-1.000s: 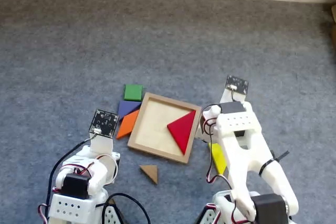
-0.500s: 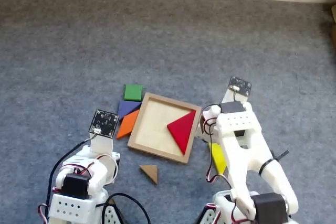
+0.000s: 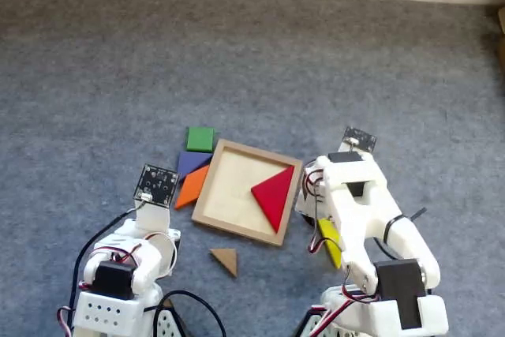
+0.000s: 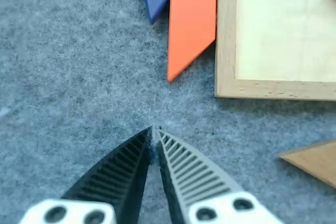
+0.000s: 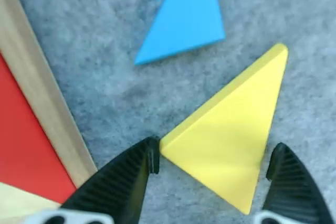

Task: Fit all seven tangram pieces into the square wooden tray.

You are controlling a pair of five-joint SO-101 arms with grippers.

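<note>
**A:** Tray (image 3: pixel 207 187): middle of the grey-covered counter (image 3: pixel 95 76), turned a bit off-square. Contents?

**B:** One piece. Red triangle (image 3: pixel 274 193) lies flat inside, long side along the right rim.

**A:** Loose pieces?

**B:** Three sit left of the tray. Green square (image 3: pixel 200 139) is farthest, then the blue triangle (image 3: pixel 188 162). Nearest is the orange parallelogram (image 3: pixel 192 187), touching both the blue one and the tray's left rim. Brown triangle (image 3: pixel 225 260) is near of the tray, apart from it. Yellow triangle (image 5: pixel 231 140) is right of the tray, partly under the right arm (image 3: pixel 359 203). Light-blue triangle (image 5: pixel 184 19) is just beside the yellow one, not touching.

**A:** Left jaws?

**B:** Left arm (image 3: pixel 126 262) is near-left. Its jaws are closed tip to tip with nothing between them. They're over bare counter, near of the orange piece.

**A:** Right jaws?

**B:** Spread wide, one on each side of the yellow triangle. One tip is right at a corner of it; can't tell if it touches. Nothing gripped.
</note>
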